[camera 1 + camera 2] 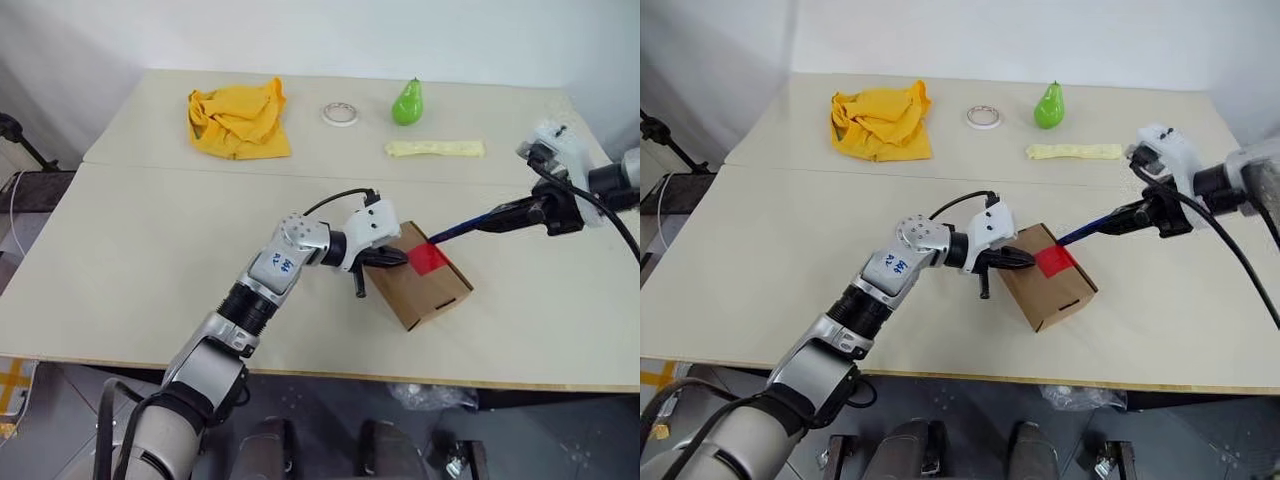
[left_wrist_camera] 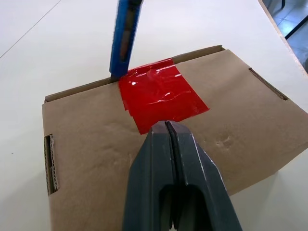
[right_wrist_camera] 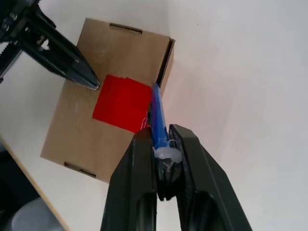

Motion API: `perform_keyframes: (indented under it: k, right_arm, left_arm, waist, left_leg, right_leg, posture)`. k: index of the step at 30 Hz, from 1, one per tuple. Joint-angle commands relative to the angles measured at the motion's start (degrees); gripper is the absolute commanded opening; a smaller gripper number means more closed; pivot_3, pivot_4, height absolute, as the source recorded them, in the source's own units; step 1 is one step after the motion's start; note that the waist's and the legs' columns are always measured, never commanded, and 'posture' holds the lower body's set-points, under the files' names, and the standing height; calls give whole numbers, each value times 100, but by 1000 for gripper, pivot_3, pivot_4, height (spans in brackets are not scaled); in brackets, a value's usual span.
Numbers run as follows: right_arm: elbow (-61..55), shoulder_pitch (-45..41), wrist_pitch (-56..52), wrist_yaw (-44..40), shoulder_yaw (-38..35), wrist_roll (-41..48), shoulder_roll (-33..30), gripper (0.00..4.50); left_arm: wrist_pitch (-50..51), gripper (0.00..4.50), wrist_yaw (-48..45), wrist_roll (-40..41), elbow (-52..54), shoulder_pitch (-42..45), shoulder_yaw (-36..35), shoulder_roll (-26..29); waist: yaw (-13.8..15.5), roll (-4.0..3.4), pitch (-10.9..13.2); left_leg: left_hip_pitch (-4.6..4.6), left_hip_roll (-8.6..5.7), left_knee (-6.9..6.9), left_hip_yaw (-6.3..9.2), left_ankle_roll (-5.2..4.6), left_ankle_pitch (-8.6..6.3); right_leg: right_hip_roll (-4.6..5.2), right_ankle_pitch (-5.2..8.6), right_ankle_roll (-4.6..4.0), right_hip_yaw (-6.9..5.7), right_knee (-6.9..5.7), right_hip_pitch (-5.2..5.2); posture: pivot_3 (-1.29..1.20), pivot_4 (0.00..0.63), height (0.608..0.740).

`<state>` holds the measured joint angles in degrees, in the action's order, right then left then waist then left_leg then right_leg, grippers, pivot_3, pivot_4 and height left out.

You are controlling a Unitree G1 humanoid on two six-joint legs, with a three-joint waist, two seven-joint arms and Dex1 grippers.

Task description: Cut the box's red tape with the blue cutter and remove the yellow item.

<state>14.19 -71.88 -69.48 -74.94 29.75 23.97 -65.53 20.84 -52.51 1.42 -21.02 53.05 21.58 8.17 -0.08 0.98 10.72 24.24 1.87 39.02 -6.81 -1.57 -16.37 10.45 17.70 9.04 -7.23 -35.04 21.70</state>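
Yellow cloth (image 1: 238,122), tape roll (image 1: 340,114), green pear (image 1: 407,102) — pale strip (image 1: 435,149) nearby

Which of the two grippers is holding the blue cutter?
The right gripper: it is shut on the blue cutter, whose tip meets the red tape. The left gripper is shut, empty, at the box.

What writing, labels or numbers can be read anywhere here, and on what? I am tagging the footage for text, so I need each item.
Blue handwritten marks on the left forearm's silver casing: too small and blurred to read.
The box, the red tape and the blue cutter: no print seen.
The white tape roll, green pear and yellow cloth: no text seen.
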Motion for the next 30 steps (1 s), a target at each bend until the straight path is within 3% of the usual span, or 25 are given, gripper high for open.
perform_keyframes:
  k: [1, 7, 11, 30]
  right_arm:
    - [551, -551, 123, -738, 512, -505, 176, 154]
    - [858, -1142, -118, -1639, 1121, -846, 490, 154]
    - [905, -1146, -186, -1735, 1298, -1069, 497, 154]
    - [-361, -769, -775, -1755, 1440, -642, -531, 154]
  left_arm:
    - [213, 0, -21, -242, -57, -201, 313, 13]
    - [580, 0, -161, -514, -200, -183, 689, 71]
    - [739, 0, -96, -617, -433, -113, 822, -21]
    - [916, 0, -188, -603, -644, -174, 900, -116]
  waist:
    - [-8, -1, 0]
    - [0, -3, -2]
    - [6, -7, -9]
    - [140, -11, -20]
  left_leg:
    - [0, 1, 0, 0, 1, 0]
    - [1, 1, 0, -5, 5, -4]
    - [0, 3, 3, -4, 10, -9]
    - [-1, 4, 8, 3, 14, -27]
  right_leg:
    - [0, 0, 0, -2, -1, 1]
    - [0, 0, 0, -12, -7, 4]
    - [1, 0, 0, -25, -10, 1]
    - [4, 0, 0, -38, -2, -5]
  posture:
    - [0, 150, 740]
    - [0, 150, 740]
    - [0, 150, 740]
    - [0, 150, 740]
